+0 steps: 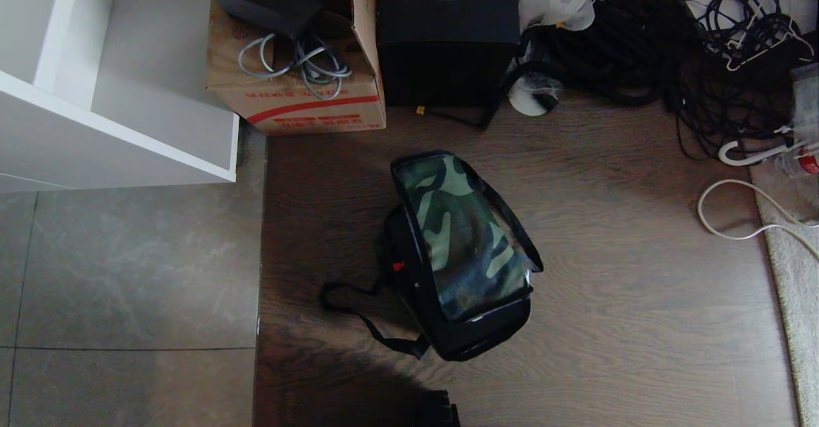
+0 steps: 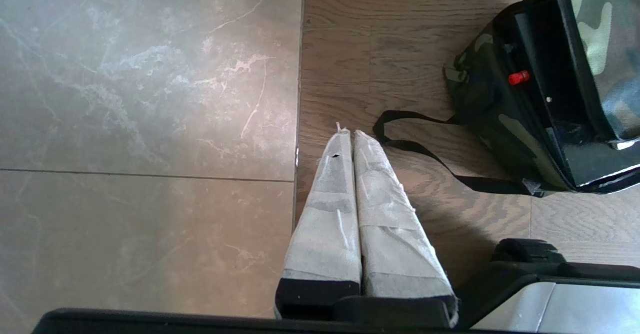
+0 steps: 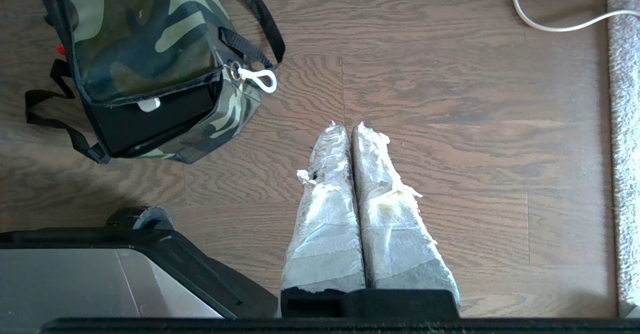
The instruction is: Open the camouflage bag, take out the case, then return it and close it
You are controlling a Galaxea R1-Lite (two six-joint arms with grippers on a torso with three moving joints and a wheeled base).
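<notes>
Left claw (image 2: 353,134) and right claw (image 3: 345,126): each with taped fingers pressed together, empty, poised above the wood floor (image 1: 608,273), clear of the bag. Centre of the head view: camouflage bag (image 1: 457,248), lid down, white zip pull (image 3: 262,79) at one corner, strap trailing lower left. Upper frame: cardboard box (image 1: 301,88), black box (image 1: 448,36), tangled cables (image 1: 640,49).

The right gripper (image 3: 350,126), its taped fingers (image 3: 325,209) pressed together, hangs empty above the wooden floor (image 3: 450,123), with the camouflage bag (image 3: 140,48) lying nearby to its left.
</notes>
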